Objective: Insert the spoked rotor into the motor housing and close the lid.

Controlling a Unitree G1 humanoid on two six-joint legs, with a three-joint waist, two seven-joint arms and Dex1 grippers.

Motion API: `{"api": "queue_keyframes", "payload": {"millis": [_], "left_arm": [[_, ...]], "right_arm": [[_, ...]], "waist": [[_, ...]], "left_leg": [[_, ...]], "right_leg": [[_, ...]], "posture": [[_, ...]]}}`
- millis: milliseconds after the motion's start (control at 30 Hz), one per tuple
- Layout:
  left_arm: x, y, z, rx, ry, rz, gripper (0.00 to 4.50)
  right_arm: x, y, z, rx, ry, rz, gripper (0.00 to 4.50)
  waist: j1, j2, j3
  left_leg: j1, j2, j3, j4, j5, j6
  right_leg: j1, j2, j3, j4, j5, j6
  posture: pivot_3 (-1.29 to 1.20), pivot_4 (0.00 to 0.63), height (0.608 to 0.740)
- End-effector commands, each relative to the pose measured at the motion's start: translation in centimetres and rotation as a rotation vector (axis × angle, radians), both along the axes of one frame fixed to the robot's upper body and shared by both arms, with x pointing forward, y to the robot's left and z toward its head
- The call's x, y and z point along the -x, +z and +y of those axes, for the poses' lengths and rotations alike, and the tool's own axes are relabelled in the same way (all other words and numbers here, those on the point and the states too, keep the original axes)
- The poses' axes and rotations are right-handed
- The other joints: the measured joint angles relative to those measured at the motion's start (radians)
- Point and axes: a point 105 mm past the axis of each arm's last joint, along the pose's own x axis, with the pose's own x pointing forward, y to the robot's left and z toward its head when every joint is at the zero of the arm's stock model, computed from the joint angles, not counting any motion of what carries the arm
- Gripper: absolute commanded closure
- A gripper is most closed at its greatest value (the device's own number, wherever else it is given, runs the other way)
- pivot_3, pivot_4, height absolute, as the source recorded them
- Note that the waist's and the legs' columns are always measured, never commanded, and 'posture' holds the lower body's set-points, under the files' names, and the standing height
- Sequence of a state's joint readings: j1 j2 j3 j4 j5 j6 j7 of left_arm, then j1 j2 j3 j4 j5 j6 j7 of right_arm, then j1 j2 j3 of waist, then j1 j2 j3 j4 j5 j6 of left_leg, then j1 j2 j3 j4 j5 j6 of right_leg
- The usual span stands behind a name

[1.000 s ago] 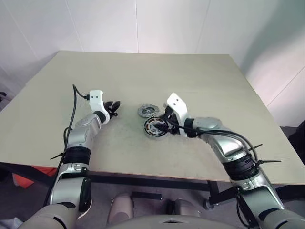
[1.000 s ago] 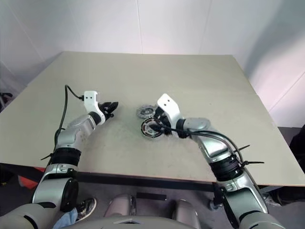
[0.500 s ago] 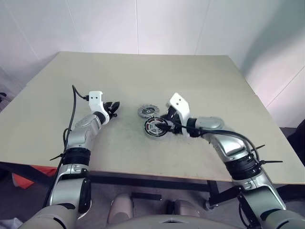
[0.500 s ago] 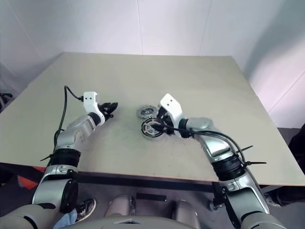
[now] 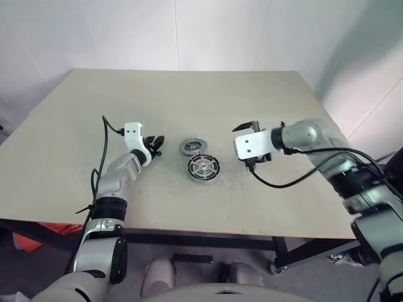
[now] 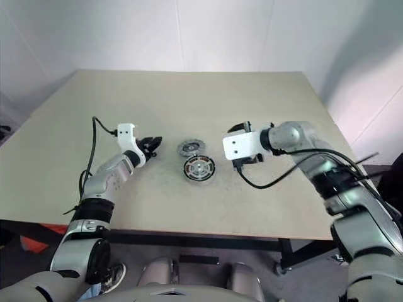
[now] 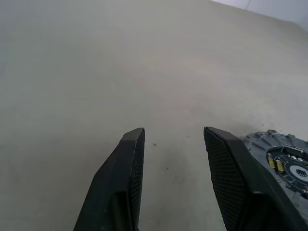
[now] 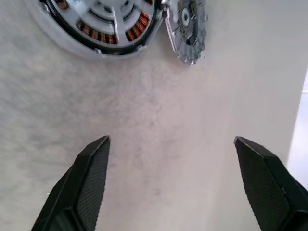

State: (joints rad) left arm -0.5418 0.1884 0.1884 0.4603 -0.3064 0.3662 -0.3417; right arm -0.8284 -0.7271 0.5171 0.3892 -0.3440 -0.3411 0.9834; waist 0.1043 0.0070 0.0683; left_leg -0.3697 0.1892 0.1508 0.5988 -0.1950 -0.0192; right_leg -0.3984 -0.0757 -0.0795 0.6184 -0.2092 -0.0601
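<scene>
While two round parts lie on the table (image 5: pixel 75 126), they sit touching or nearly touching near its middle: one motor housing (image 5: pixel 203 168) with the spoked rotor (image 8: pixel 108 14) lying flat in it, and one grey notched lid (image 5: pixel 192 147) just beyond it, toward the far edge. Both lie flat with their faces up; being round, neither has a long axis. There are two grippers. The left gripper (image 5: pixel 157 144) rests low over the table to the left of the lid, its two fingers (image 7: pixel 122 173) parted a little with nothing between them. The right gripper (image 5: pixel 247 128) hangs above the table to the right of the housing, apart from it, its fingers (image 8: pixel 89 180) spread wide and empty. The right wrist view makes out the copper windings and silvery spokes inside the housing, which the head views give only as a small dark ring with a pale centre. The left wrist view catches the lid's edge just beside one finger.
</scene>
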Motion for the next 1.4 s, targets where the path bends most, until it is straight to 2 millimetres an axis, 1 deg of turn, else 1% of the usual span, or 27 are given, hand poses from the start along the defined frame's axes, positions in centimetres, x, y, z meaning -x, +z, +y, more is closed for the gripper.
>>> {"api": "queue_keyframes", "payload": {"millis": [33, 100, 200, 267, 367, 533, 633, 667, 700, 767, 1100, 1200, 1233, 1300, 1400], "left_arm": [[-0.3, 1.7, 0.2, -0.005, 0.013, -0.066, 2.41], [-0.2, 1.6, 0.4, -0.005, 0.02, -0.067, 2.41], [-0.2, 1.6, 0.7, -0.007, 0.029, -0.067, 2.41], [-0.1, 1.6, 0.8, -0.009, 0.034, -0.067, 2.41], [0.0, 1.5, 1.0, -0.011, 0.04, -0.066, 2.41], [0.1, 1.5, 1.1, -0.011, 0.043, -0.066, 2.41], [0.1, 1.5, 1.0, -0.011, 0.044, -0.067, 2.41], [0.2, 1.5, 1.0, -0.011, 0.044, -0.068, 2.41], [0.2, 1.5, 1.0, -0.011, 0.044, -0.068, 2.41], [0.3, 1.5, 1.1, -0.012, 0.047, -0.068, 2.41], [0.2, 1.4, 1.3, -0.019, 0.051, -0.063, 2.41], [0.1, 1.5, 1.4, -0.02, 0.055, -0.063, 2.41], [0.1, 1.5, 1.5, -0.021, 0.057, -0.063, 2.41], [0.2, 1.4, 1.6, -0.022, 0.06, -0.063, 2.41], [0.2, 1.4, 1.8, -0.022, 0.065, -0.063, 2.41]], "right_arm": [[-0.2, 0.6, 2.2, 0.044, 0.148, -0.076, 0.05], [0.0, 0.2, 2.8, 0.079, 0.211, -0.081, 0.05], [0.2, -0.4, 3.1, 0.131, 0.274, -0.091, 0.05], [0.3, -0.5, 3.4, 0.136, 0.303, -0.092, 0.05], [0.6, -0.9, 3.9, 0.168, 0.354, -0.094, 0.05], [1.0, -1.6, 4.3, 0.203, 0.409, -0.076, 0.05], [0.9, -2.1, 4.4, 0.211, 0.414, -0.069, 0.64], [0.9, -2.3, 4.4, 0.215, 0.415, -0.068, 0.93], [0.8, -2.4, 4.5, 0.216, 0.415, -0.068, 1.35], [0.7, -2.6, 4.7, 0.207, 0.407, -0.071, 2.04], [0.6, -2.7, 5.6, 0.2, 0.421, -0.085, 2.04], [0.7, -3.0, 5.7, 0.203, 0.434, -0.075, 2.61], [0.8, -3.1, 5.8, 0.205, 0.437, -0.072, 2.95], [0.8, -3.2, 5.9, 0.207, 0.44, -0.072, 3.47], [0.7, -3.2, 6.0, 0.205, 0.441, -0.075, 3.48]], "waist": [[-0.003, 0.0, 0.0], [-0.006, 0.0, 0.0], [-0.006, 0.0, 0.0], [-0.007, 0.0, 0.0], [-0.008, 0.0, 0.0], [-0.009, -0.001, 0.0], [-0.01, -0.001, 0.0], [-0.01, -0.001, 0.0], [-0.01, -0.001, 0.0], [-0.01, -0.001, 0.0], [-0.011, -0.001, 0.0], [-0.013, -0.001, 0.0], [-0.015, -0.001, 0.0], [-0.016, -0.001, 0.0], [-0.019, -0.001, 0.0]], "left_leg": [[-0.001, 0.0, 0.0, 0.0, 0.0, 0.001], [-0.004, 0.0, 0.0, 0.002, -0.001, 0.003], [-0.01, 0.001, 0.0, 0.009, -0.003, 0.011], [-0.012, 0.0, 0.0, 0.013, -0.005, 0.014], [-0.011, 0.0, 0.0, 0.015, -0.005, 0.015], [-0.01, 0.001, 0.0, 0.015, -0.006, 0.011], [-0.01, 0.001, 0.0, 0.015, -0.006, 0.011], [-0.01, 0.001, 0.0, 0.015, -0.006, 0.011], [-0.01, 0.001, 0.0, 0.015, -0.006, 0.011], [-0.01, 0.0, 0.0, 0.015, -0.006, 0.011], [-0.009, 0.001, 0.0, 0.015, -0.006, 0.011], [-0.009, 0.001, 0.0, 0.015, -0.006, 0.011], [-0.009, 0.001, 0.0, 0.015, -0.006, 0.011], [-0.009, 0.001, 0.0, 0.015, -0.006, 0.011], [-0.009, 0.001, 0.001, 0.015, -0.006, 0.011]], "right_leg": [[-0.001, 0.0, 0.0, 0.0, 0.0, 0.0], [-0.003, 0.0, 0.0, 0.001, 0.0, 0.0], [-0.006, 0.0, 0.0, 0.002, 0.0, -0.001], [-0.006, -0.001, 0.0, 0.002, 0.0, -0.001], [-0.005, -0.002, 0.001, 0.002, 0.001, -0.001], [-0.005, -0.002, 0.0, 0.005, 0.0, -0.001], [-0.005, -0.002, 0.0, 0.006, 0.001, -0.001], [-0.005, -0.002, 0.001, 0.006, 0.001, -0.001], [-0.005, -0.002, 0.001, 0.006, 0.001, -0.001], [-0.005, -0.002, 0.001, 0.005, 0.001, -0.001], [-0.005, -0.002, 0.001, 0.006, 0.001, -0.001], [-0.005, -0.002, 0.001, 0.006, 0.001, -0.001], [-0.005, -0.002, 0.001, 0.006, 0.001, -0.001], [-0.005, -0.001, 0.001, 0.006, 0.001, -0.001], [-0.005, -0.001, 0.001, 0.006, 0.001, -0.001]], "posture": [[0.0, 0.0, 0.74], [0.0, 0.0, 0.74], [0.0, 0.0, 0.74], [0.0, 0.0, 0.74], [0.0, 0.0, 0.74], [0.0, 0.0, 0.74], [0.0, 0.0, 0.74], [0.0, 0.0, 0.74], [0.0, 0.0, 0.74], [0.0, 0.0, 0.74], [0.0, 0.0, 0.74], [0.0, 0.0, 0.74], [0.0, 0.0, 0.74], [0.0, 0.0, 0.74], [0.0, 0.0, 0.74]]}}
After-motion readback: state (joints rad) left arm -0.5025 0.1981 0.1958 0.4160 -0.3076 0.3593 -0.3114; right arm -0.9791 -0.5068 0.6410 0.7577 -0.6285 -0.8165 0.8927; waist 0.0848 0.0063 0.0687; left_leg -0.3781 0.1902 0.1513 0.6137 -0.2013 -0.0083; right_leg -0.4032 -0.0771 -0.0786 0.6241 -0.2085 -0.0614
